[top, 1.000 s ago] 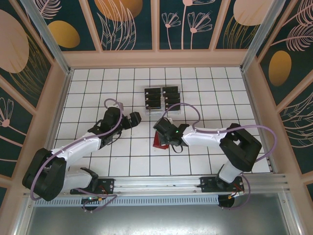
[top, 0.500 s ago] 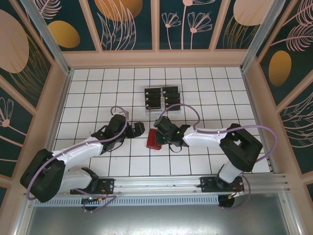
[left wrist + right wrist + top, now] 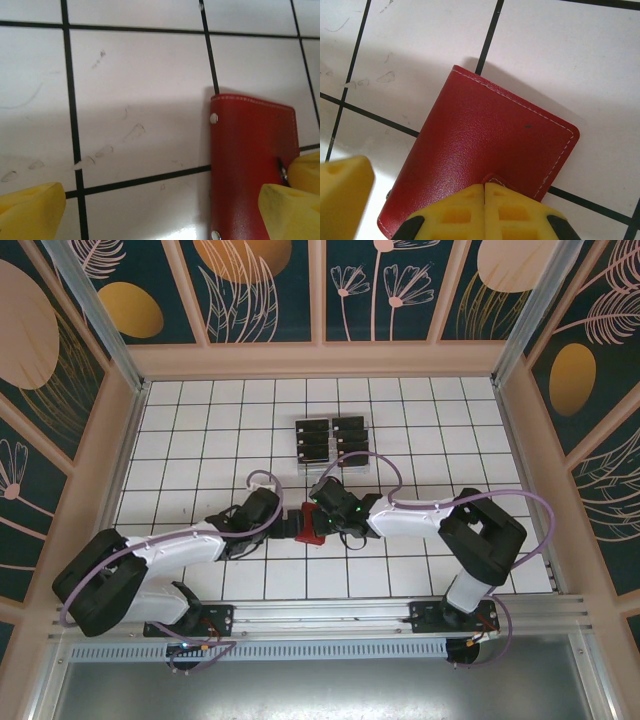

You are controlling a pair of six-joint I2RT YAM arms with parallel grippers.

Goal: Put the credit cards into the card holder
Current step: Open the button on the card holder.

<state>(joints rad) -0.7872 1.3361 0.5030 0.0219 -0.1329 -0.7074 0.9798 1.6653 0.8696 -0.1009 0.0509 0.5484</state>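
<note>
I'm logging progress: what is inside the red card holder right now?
The card holder lies folded shut, red cover outward. Its pockets are covered, so whether any card is inside cannot be seen.

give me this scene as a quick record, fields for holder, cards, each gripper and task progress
card holder: red, closed, lying flat on the table
credit cards: black, in two columns beyond the holder, apart from it
left gripper: open, one finger by the holder
right gripper: shut, tips at the holder's closure tab
progress: holder not yet opened, no card picked up
</note>
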